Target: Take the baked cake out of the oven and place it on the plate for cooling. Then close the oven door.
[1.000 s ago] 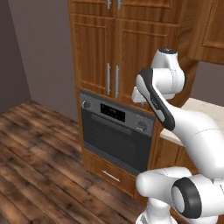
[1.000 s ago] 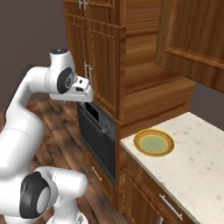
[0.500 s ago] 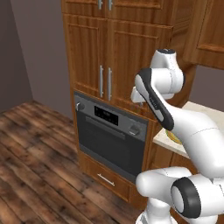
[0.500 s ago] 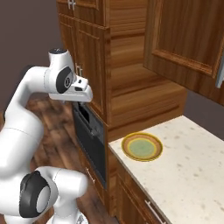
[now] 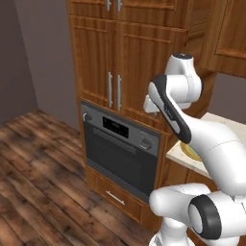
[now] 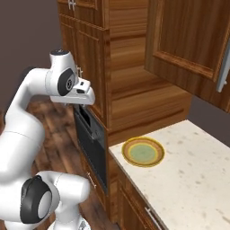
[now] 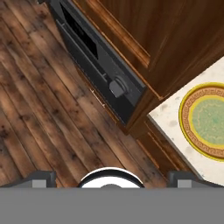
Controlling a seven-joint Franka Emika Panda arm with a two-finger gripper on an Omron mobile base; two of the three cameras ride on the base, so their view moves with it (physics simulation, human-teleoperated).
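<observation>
The oven (image 5: 121, 150) is built into tall wooden cabinetry (image 5: 129, 53), and the oven door (image 5: 117, 161) stands upright and closed against the oven front, its dark window and horizontal bar handle (image 5: 120, 142) facing the room. A display strip (image 5: 115, 127) sits above the door, with a round knob (image 5: 145, 142) at its right end and another at its left end. A wooden drawer (image 5: 116, 196) with a small metal pull lies below the oven. The cake cannot be seen, since the closed door hides the oven interior. The plate (image 6: 143, 152) rests flat on the pale speckled table (image 6: 188, 179) just to the right of the oven column, near the table's front left corner; its yellow-orange patterned rim surrounds a pale green centre, and nothing lies on it. In the hand view the plate (image 7: 205, 120) appears at the right edge, with the oven (image 7: 94, 65) running diagonally across the upper left and the wooden plank floor (image 7: 39, 127) beneath. The white arm is raised in front of the cabinet doors above the oven, level with their two vertical metal handles (image 5: 114, 90). The pincer (image 7: 111, 177) is released, with its two dark finger tips (image 7: 41, 177) set wide apart at the bottom of the hand view, and it grasps nothing and touches nothing. A wall cabinet (image 6: 193, 40) hangs above the table.
</observation>
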